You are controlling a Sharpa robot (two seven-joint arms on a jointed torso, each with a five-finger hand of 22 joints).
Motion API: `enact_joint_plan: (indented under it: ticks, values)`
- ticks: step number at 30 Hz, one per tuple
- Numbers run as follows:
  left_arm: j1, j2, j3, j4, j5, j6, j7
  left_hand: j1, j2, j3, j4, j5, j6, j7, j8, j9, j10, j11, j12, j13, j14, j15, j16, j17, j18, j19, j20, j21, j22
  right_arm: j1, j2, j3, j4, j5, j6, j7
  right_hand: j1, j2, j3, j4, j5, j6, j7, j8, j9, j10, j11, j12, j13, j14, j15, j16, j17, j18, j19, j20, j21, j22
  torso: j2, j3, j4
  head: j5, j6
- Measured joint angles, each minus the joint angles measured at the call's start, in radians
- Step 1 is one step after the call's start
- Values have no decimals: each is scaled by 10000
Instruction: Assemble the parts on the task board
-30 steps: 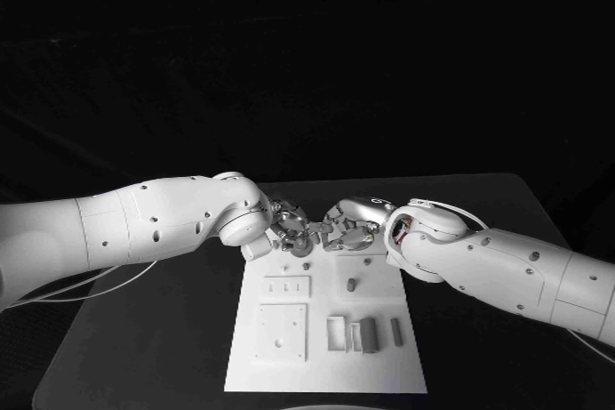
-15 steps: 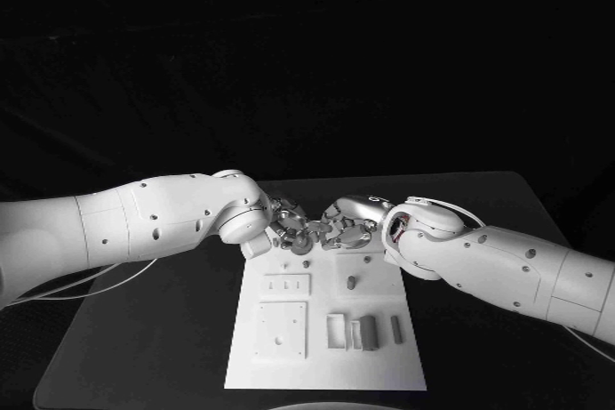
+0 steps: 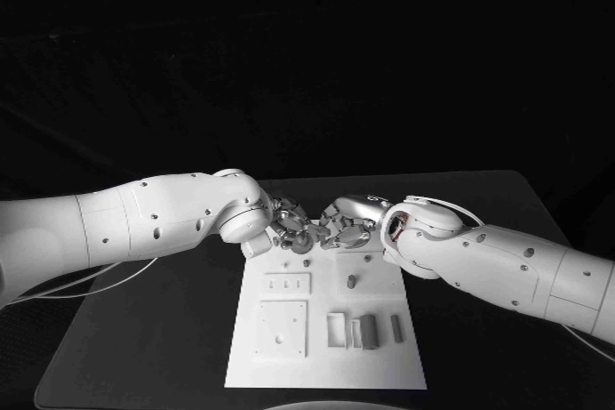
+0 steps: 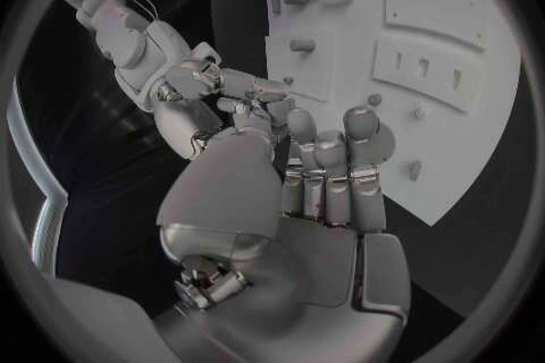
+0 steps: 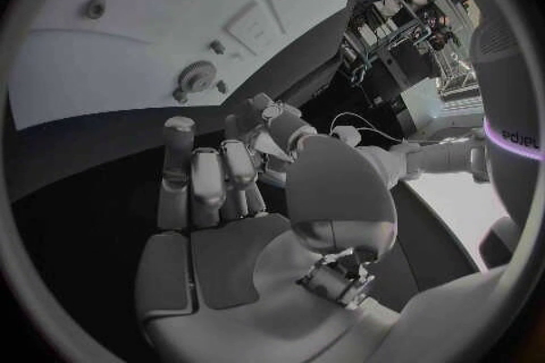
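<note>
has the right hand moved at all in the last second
Barely. In the head view the right hand has crept slightly toward the left hand, judged against the far edge of the task board. Both hover fingers-together over that far edge.

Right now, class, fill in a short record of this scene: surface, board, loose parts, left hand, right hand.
surface: black table
board: white rectangular task board, lying flat mid-table
loose parts: small grey upright blocks grouped at the board's near right; a small grey cylinder stands further up
left hand: silver many-fingered left hand over the board's far edge, fingers curled, meeting the right hand; what it holds cannot be told
right hand: silver many-fingered right hand, fingers curled, fingertips against the left hand's
</note>
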State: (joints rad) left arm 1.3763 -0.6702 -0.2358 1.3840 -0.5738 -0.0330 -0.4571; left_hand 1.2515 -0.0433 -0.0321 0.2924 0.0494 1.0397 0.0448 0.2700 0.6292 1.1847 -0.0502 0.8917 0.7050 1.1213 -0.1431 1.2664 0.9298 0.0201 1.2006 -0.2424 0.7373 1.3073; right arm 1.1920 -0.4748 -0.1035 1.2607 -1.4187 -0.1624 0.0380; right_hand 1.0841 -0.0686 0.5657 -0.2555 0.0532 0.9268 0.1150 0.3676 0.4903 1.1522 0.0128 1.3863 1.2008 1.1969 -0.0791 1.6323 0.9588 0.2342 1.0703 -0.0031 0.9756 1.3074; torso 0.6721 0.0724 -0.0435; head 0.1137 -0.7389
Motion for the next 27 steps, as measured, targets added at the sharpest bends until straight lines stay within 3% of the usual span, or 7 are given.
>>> enact_joint_plan:
  ticks: [17, 27]
  values:
    - [0, 11, -5, 58, -43, 0, -133, -62, 61, 336, -5, 0, 102, 22, -67, -1, 0, 0, -1, -47, -32, -32, 149, -225, 0, -15, 16, 0, 6, 3, 55, 1, 10, -79, 54, -84, 1, -1, 0, 0, 0, 19, -19, -1, 27, -31, 33, 0, -14, -2, -43, 0, -8, 0, -2, 3, 0, 0, 7, 3, -3, 23, -31]
    - [-1, 14, -6, 84, -34, 6, -215, 150, -113, 542, -45, 38, 103, 23, -115, -24, 0, 0, -1, -69, -67, 2, 263, -378, 0, -16, 17, 0, 5, 2, 84, -1, 8, -132, 79, -158, 2, -2, 0, 0, 0, 32, -32, -21, 25, -66, -6, 0, -18, -3, -42, 0, -7, -1, 7, 24, 0, -1, 8, -1, 1, 24, -46]
